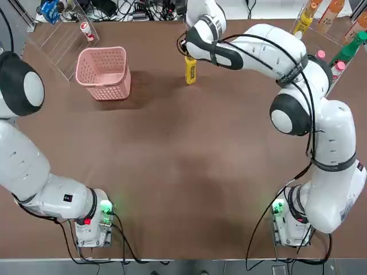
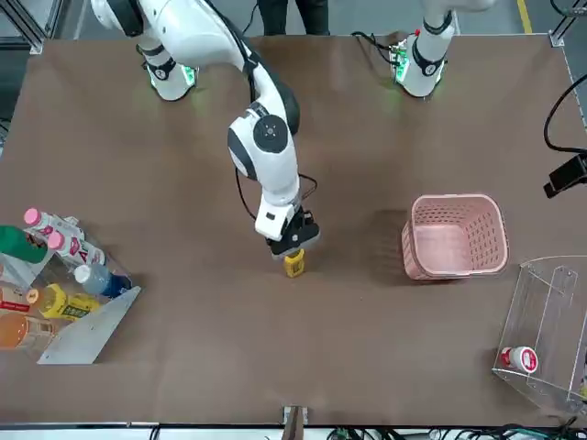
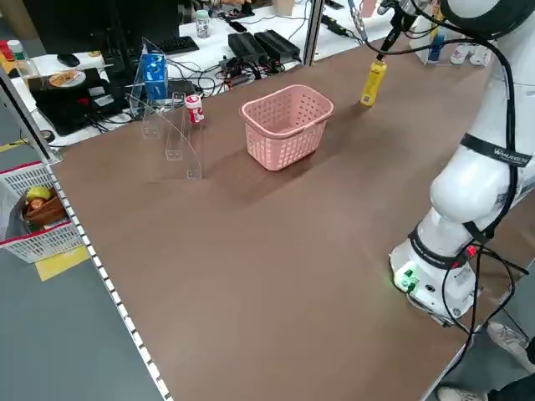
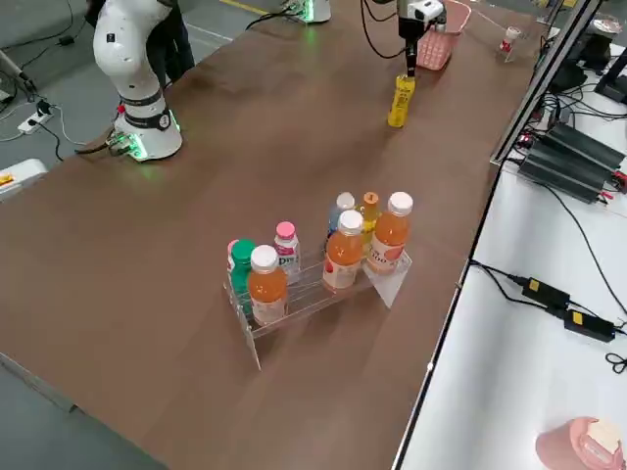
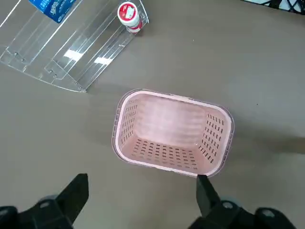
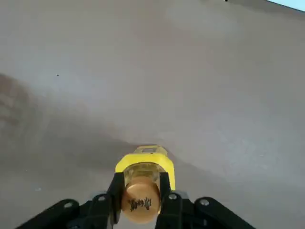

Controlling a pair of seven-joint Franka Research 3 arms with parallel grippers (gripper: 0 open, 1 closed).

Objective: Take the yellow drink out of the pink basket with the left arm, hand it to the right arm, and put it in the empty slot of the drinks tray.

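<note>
The yellow drink (image 1: 190, 70) stands upright on the brown table, right of the pink basket (image 1: 109, 89). My right gripper (image 6: 141, 183) comes down from above and is shut on the yellow drink (image 6: 145, 164) at its neck, just below the cap. The front view shows the same grip, with the right gripper (image 2: 292, 240) over the bottle (image 2: 294, 265). My left gripper (image 5: 142, 180) hangs open above the pink basket (image 5: 171, 164), which holds nothing. The drinks tray (image 4: 313, 284) at the far right holds several bottles. Its empty slot cannot be made out.
A clear acrylic stand (image 1: 60, 43) sits at the back left beside the basket, with a small red-capped white bottle (image 1: 86, 30) and a blue carton (image 1: 50, 10) on it. Both arm bases stand at the near table edge.
</note>
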